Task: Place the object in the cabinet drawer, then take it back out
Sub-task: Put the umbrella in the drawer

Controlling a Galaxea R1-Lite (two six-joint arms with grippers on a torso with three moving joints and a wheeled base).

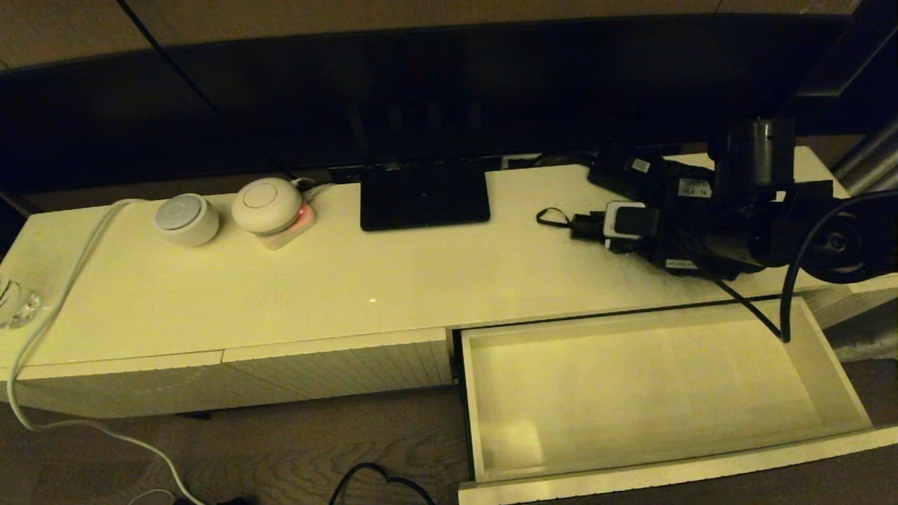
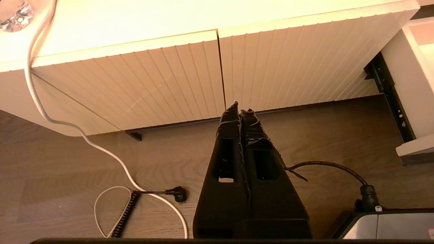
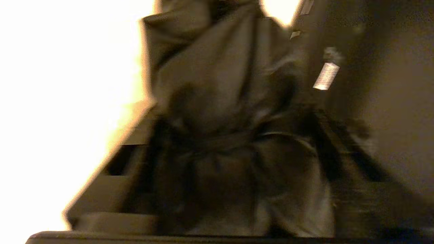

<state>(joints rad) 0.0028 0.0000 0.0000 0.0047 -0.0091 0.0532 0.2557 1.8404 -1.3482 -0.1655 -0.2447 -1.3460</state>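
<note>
Dim room with a warm yellowish light, and a long cream-white cabinet top running under a big dark TV whose black stand sits mid-surface. On the cabinet's left part there are two round white puck-shaped gadgets and, the second one with a pink glow at its base, plus a white cable trailing off the edge down to the wood floor. The drawer is pulled all the way out on the right, a wide shallow tray with plain smooth walls. The black folding umbrella is lying on the cabinet top behind the drawer, handle and thin wrist loop pointing left, and the right gripper is right down on its bunched fabric. The right wrist view is just soft wrinkled black fabric filling the space between the fingers, with a small white tag I can't read on the black box beside it, so the jaws look spread around the bundle rather than clamped on it. There are little white labels on the arm and on a black box behind, but most of the text is too small to read. The left wrist view gives what the head view doesn't: the left gripper parked low over the floor, fingers pressed together on nothing, facing the finely ribbed cabinet fronts.
</note>
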